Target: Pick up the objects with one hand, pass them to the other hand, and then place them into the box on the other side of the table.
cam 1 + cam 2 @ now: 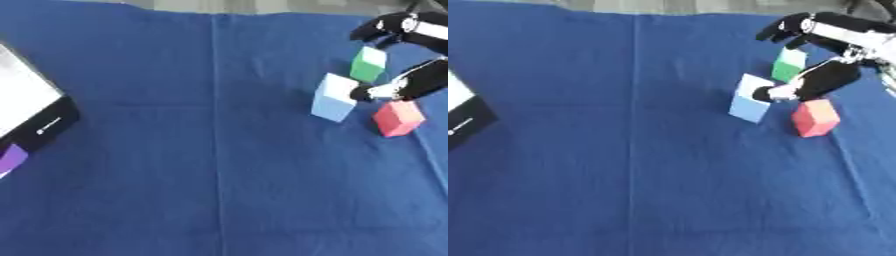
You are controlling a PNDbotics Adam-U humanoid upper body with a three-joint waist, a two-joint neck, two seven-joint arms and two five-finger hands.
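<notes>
Right hand [820, 55] spread wide around green block [788, 65]; close squarely, avoiding light-blue block [750, 98] at 7 o'clock.

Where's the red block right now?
Right side of the cloth: the red block sits just right of the light blue block, below the right hand.

robot hand [820, 75] | black fingers | silver-white joints and wrist
</notes>
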